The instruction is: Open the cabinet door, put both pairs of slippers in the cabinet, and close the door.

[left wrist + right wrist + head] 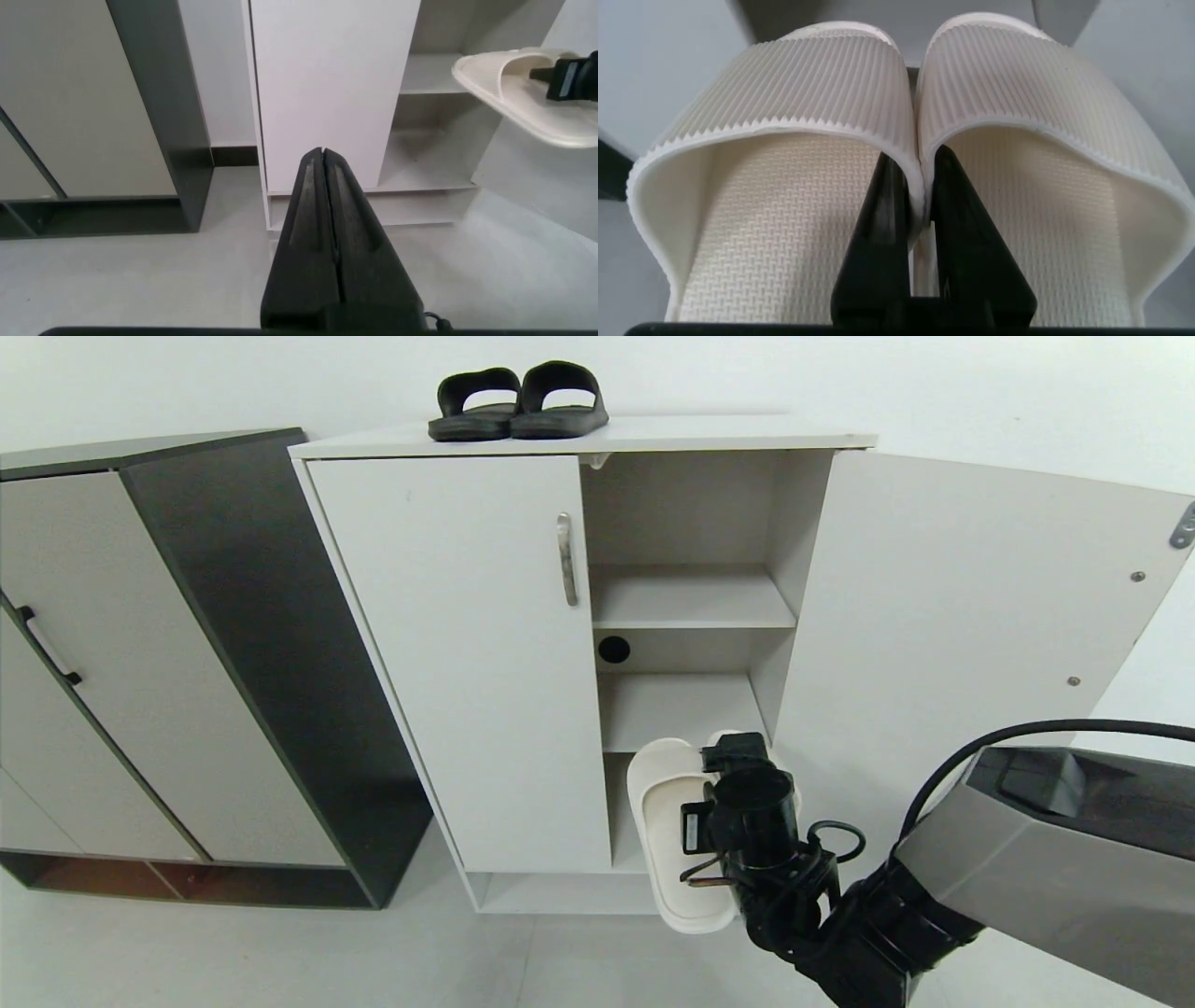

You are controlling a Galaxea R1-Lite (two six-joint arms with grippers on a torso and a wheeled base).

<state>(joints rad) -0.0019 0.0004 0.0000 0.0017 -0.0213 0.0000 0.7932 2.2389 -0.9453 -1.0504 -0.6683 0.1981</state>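
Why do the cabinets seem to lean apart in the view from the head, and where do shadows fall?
Head view: the downward, seemingly wide lens splays the white cabinet and open door outward; the shelves inside sit in soft shade, no glare. Right wrist view: the right gripper shows dark against evenly lit white slippers. Left wrist view: the floor is evenly lit.

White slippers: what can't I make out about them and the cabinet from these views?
- Right wrist view: the white slippers, pinched in the right claw, run off the picture's edge; their near ends cannot be seen.
- Head view: the right arm covers most of one slipper and much of the cabinet's lowest compartment.
- Head view: the closed left door hides that half's inside.
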